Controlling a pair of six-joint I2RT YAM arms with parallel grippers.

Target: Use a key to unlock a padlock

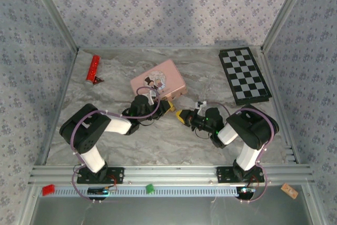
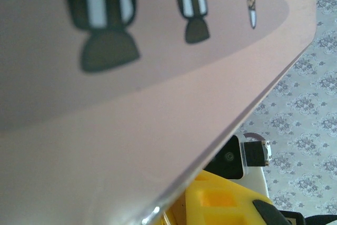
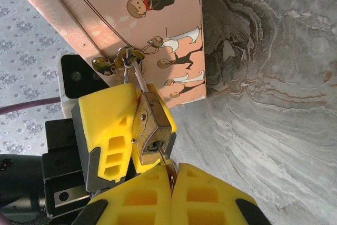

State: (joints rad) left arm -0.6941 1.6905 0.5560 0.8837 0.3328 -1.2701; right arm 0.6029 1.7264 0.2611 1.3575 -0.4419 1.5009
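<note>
1. The marble table (image 1: 174,146) carries everything. Your two arms reach in from its near edge and meet near the middle, so each can work on the lock from its own side.
2. The pink tin (image 1: 158,80) lies just beyond the grippers with its hasp (image 3: 113,62) on the side facing you. That puts the fastening within reach of both arms.
3. Your left gripper (image 1: 168,107) is closed on the padlock (image 3: 152,127), with yellow fingers on either side of its brass body. It is probably there as a brace, so the lock cannot swing on the hasp when it is twisted.
4. Your right gripper (image 1: 182,115) has its fingers pressed together, pinching the key (image 3: 168,166) by its head. It points at the lock's underside, in line with the keyway.
5. The padlock hangs from the hasp by its thin shackle (image 3: 138,80), which is seated in the body, so it is not yet unlocked.
6. The key's blade sits at the keyhole, though you cannot tell how deep. The next move likely calls for a gentle wrist turn. The danger is that such a thin key slips between the pads.
</note>
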